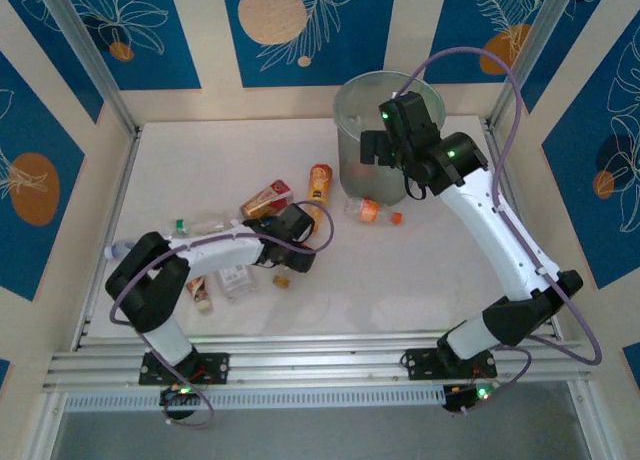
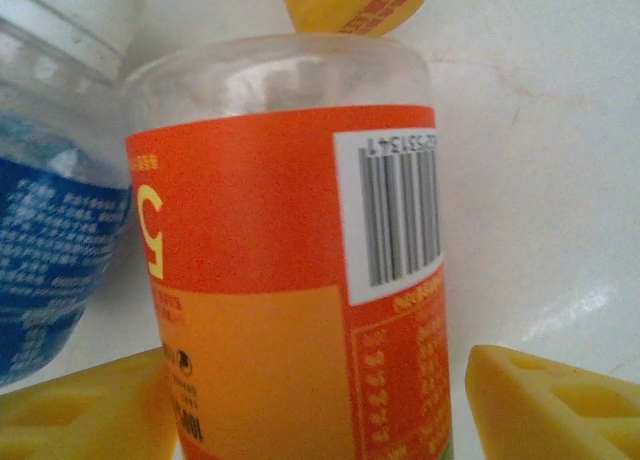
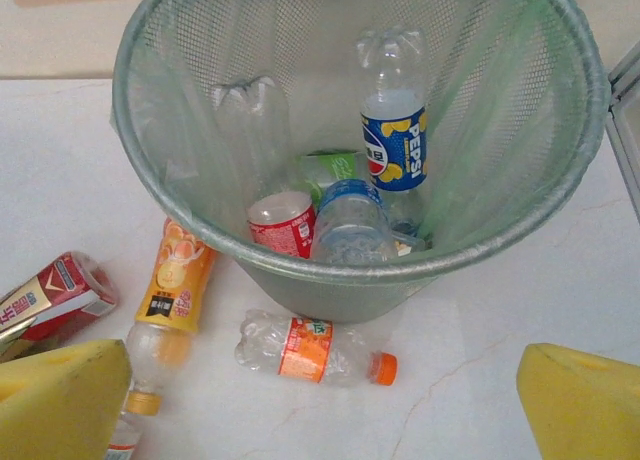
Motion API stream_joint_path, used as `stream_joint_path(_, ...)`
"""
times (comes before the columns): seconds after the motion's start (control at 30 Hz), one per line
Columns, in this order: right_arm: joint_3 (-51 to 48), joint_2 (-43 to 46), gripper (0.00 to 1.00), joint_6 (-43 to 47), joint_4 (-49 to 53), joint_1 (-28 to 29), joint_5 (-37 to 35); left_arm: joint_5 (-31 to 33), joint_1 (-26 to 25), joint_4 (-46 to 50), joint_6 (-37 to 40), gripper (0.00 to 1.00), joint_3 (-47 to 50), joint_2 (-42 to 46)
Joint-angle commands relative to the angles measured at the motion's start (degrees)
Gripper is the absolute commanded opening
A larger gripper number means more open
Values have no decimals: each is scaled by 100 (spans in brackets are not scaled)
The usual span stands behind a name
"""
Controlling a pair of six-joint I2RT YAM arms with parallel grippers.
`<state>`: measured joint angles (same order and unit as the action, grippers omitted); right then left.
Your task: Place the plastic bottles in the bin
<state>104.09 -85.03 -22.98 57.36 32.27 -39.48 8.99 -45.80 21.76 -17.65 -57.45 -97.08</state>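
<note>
My left gripper (image 2: pixel 320 410) stands open around a clear bottle with an orange-red label (image 2: pixel 290 270); the left finger (image 2: pixel 80 410) is at the label and the right finger (image 2: pixel 550 405) is a little off it. From above, the left gripper (image 1: pixel 293 227) is down among the loose bottles. My right gripper (image 3: pixel 320 410) hangs wide open and empty just in front of the bin (image 3: pixel 560 160), above a clear bottle with an orange label and cap (image 3: pixel 315 350). Inside the bin lie several bottles, among them a blue-labelled one (image 3: pixel 393 130). The right gripper (image 1: pixel 385 145) is at the bin (image 1: pixel 352 100).
On the table lie a yellow-orange bottle (image 1: pixel 319 183), a red-labelled one (image 1: pixel 266 199), a clear one with a green cap (image 1: pixel 205 223) and others near the left arm (image 1: pixel 235 278). A blue-labelled bottle (image 2: pixel 50 210) and a yellow cap (image 2: pixel 350 2) crowd the left gripper.
</note>
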Motion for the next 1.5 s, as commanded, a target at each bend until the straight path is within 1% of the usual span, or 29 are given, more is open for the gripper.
stream_joint_path(0.0,-111,191,99,-145,-144,49,-81,-91,-68,-91,-11,74,-146,-130)
stream_joint_path(0.13,-200,250,99,-170,-185,51,-81,-32,-69,-64,-26,72,-135,-173)
stream_joint_path(0.2,-257,292,99,-196,-208,51,-102,4,-75,-19,-24,63,-110,-125)
stream_joint_path(0.3,-318,346,99,-226,-233,60,-112,65,-95,86,-28,55,-91,13)
stream_joint_path(0.43,-426,455,99,-275,-286,82,-154,84,-169,237,19,53,-121,306)
stream_joint_path(0.53,-510,583,99,-352,-313,120,-357,50,-279,394,97,53,-249,654)
stream_joint_path(0.73,-833,1067,99,-582,-467,165,-754,-38,-332,282,428,53,-830,1488)
stream_joint_path(0.8,-985,1267,99,-640,-583,174,-822,-21,-327,153,660,52,-1241,1539)
stream_joint_path(0.87,-1161,1507,99,-705,-742,182,-915,-38,-321,-28,981,53,-1773,1409)
stream_joint_path(1.03,-1603,2030,99,-807,-1056,183,-1066,-19,-251,-513,1717,53,-3197,665)
stream_joint_path(1.13,-1717,2235,99,-902,-991,182,-1177,-174,-162,-727,1973,53,-4104,56)
stream_joint_path(1.3,-1993,2545,99,-1014,-1010,198,-1224,-468,-2,-803,2347,53,-6009,-1143)
stream_joint_path(1.4,-2194,2690,99,-1050,-1145,205,-1175,-591,75,-670,2500,54,-7290,-2005)
stream_joint_path(1.47,-2284,2720,99,-1068,-1219,209,-1096,-650,132,-416,2520,54,-8387,-2677)
